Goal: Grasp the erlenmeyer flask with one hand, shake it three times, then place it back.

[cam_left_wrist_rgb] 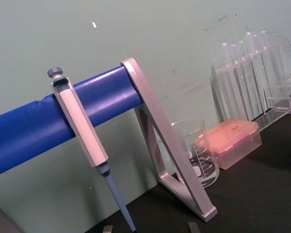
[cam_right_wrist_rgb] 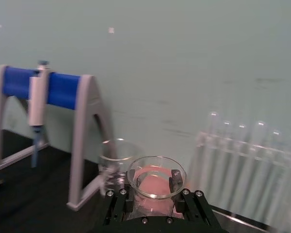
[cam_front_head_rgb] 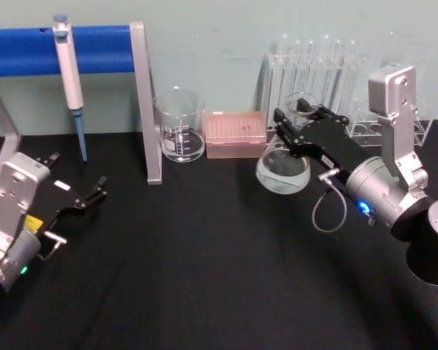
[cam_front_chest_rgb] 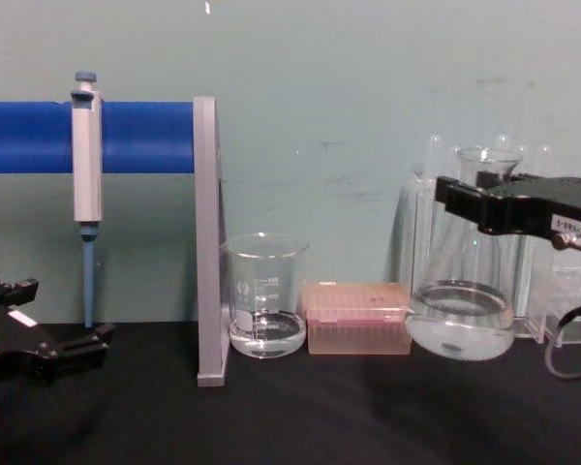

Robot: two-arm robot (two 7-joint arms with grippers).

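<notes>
1. The right gripper (cam_front_head_rgb: 304, 122) closes its jaws around the neck of the erlenmeyer flask (cam_front_head_rgb: 283, 171) near the far edge of the desk (cam_front_head_rgb: 204, 284), right of centre.
2. The flask holds a little clear liquid and leans to one side in the head view. It appears to hang just clear of the black top, in front of the test tubes (cam_front_head_rgb: 314, 62) and just beside the pink tip box (cam_front_head_rgb: 236, 133).
3. The left gripper (cam_front_head_rgb: 96, 189) rests near the desk's left edge with its jaws parted and nothing between them, below the pipette (cam_front_head_rgb: 69, 73) that hangs on the blue stand (cam_front_head_rgb: 29, 49).
4. The beaker (cam_front_head_rgb: 180, 131) stands untouched along the far edge, between the stand's leg and the tip box and well apart from the flask.
5. By the look of it, the grasp is made and the flask is off the desk, which puts the job in its shaking stage. A single moment cannot show how many of the three shakes are done. Setting the flask back upright on the desk is yet to come.
</notes>
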